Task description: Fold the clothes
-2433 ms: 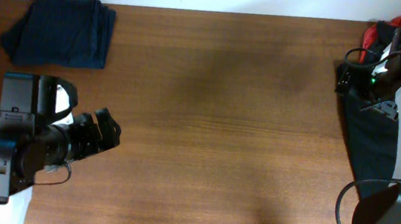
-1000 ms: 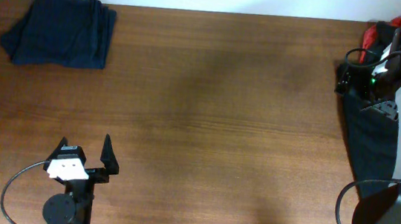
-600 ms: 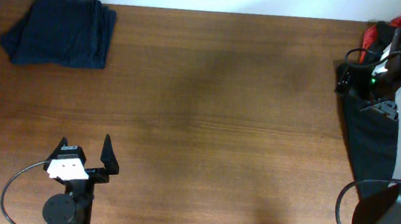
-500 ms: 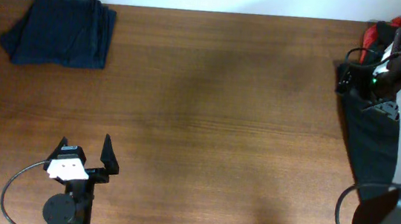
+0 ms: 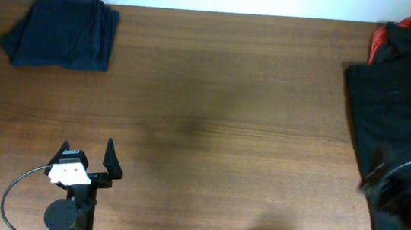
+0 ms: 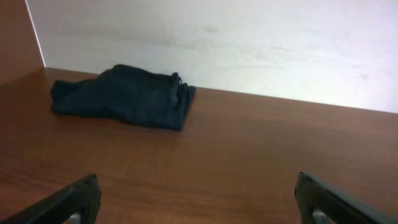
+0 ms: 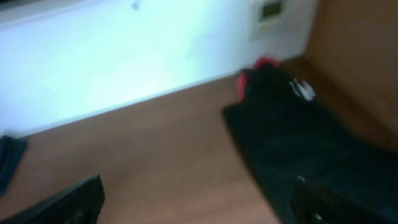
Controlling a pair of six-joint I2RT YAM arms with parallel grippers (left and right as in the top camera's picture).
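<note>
A folded navy blue garment (image 5: 63,31) lies at the table's far left corner; it also shows in the left wrist view (image 6: 124,96). A black garment (image 5: 389,119) lies spread along the right edge, with a red-and-black piece (image 5: 398,32) at its far end; both show blurred in the right wrist view, the black one (image 7: 298,149) and the red one (image 7: 255,71). My left gripper (image 5: 86,160) is open and empty at the front left, pointing away over bare wood (image 6: 199,199). My right gripper (image 7: 199,199) is open and empty at the front right; overhead, only its blurred arm (image 5: 401,220) shows.
The brown wooden table (image 5: 220,117) ends at a white wall along the far edge. A cable (image 5: 14,187) loops beside the left arm's base at the front edge.
The right arm has pulled back from the far right corner to the front right, uncovering the black and red garments. The left arm earlier withdrew to the front edge and has stayed still since.
</note>
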